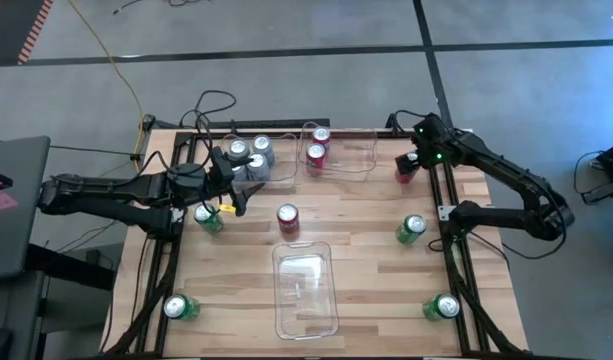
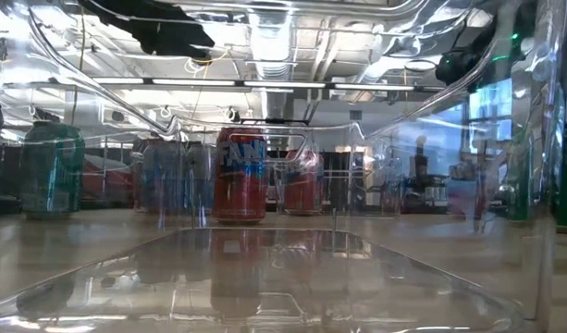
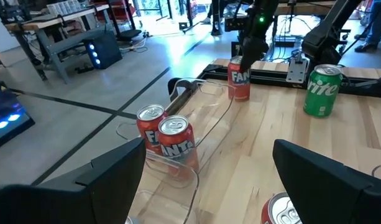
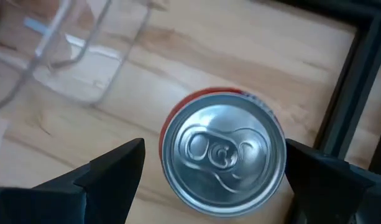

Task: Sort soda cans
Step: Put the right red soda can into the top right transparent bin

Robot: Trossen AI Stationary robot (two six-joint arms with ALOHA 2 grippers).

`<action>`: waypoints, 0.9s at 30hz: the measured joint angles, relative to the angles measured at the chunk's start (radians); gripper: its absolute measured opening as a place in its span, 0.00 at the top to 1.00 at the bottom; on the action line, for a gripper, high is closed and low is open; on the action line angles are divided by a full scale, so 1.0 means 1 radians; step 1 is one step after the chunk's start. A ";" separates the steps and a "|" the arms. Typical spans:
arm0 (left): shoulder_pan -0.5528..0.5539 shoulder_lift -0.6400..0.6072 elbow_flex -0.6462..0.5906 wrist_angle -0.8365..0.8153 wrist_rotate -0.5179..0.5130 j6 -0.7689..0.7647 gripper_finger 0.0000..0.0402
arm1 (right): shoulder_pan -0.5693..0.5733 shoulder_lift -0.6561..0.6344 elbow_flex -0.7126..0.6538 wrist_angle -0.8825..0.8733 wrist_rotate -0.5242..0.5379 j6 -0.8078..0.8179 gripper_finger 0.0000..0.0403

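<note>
A red soda can point(image 4: 222, 152) stands upright near the table's far right edge point(image 1: 404, 170). My right gripper point(image 4: 214, 155) hangs over it, pointing steeply down, open, one finger on either side of its silver top without touching. My left gripper point(image 1: 236, 190) hovers open over the table's left part, with nothing between its fingers point(image 3: 209, 162). Two red cans point(image 3: 165, 134) stand in the far middle clear bin point(image 1: 338, 150). Silver-grey cans point(image 1: 251, 155) stand in the far left bin. One red can point(image 1: 287, 218) stands on the table's middle.
Green cans point(image 1: 208, 218) stand loose on the table: beside my left gripper, at the near left point(image 1: 181, 307), on the right point(image 1: 410, 229) and at the near right point(image 1: 442, 306). A clear bin point(image 1: 304, 290) lies at the near middle. Black frame rails point(image 1: 452, 250) run along the table's sides.
</note>
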 joint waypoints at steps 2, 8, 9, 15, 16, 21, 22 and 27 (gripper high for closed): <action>0.000 0.000 0.000 0.000 0.000 0.000 0.14 | 0.000 0.007 0.000 0.011 0.001 0.001 0.04; 0.000 0.000 0.000 0.000 0.000 0.000 0.14 | 0.002 0.113 0.000 0.007 0.006 0.006 0.09; 0.000 0.000 0.000 0.000 0.000 0.000 0.14 | 0.004 0.138 0.000 0.013 0.007 0.012 0.10; 0.000 0.000 0.000 -0.006 0.000 0.002 0.14 | 0.030 0.239 0.006 0.099 0.019 0.020 0.19; 0.000 0.000 0.000 -0.006 0.000 0.004 0.14 | 0.035 0.244 0.007 0.109 0.022 0.019 0.21; 0.000 0.000 0.000 -0.006 0.000 0.008 0.14 | 0.042 0.243 0.024 0.112 0.029 0.020 0.23; 0.000 0.000 0.000 -0.006 0.000 0.008 0.14 | 0.042 0.239 0.025 0.110 0.029 0.020 0.23; 0.000 0.000 0.000 -0.006 0.000 0.008 0.14 | 0.043 0.202 0.035 0.092 0.022 0.028 0.23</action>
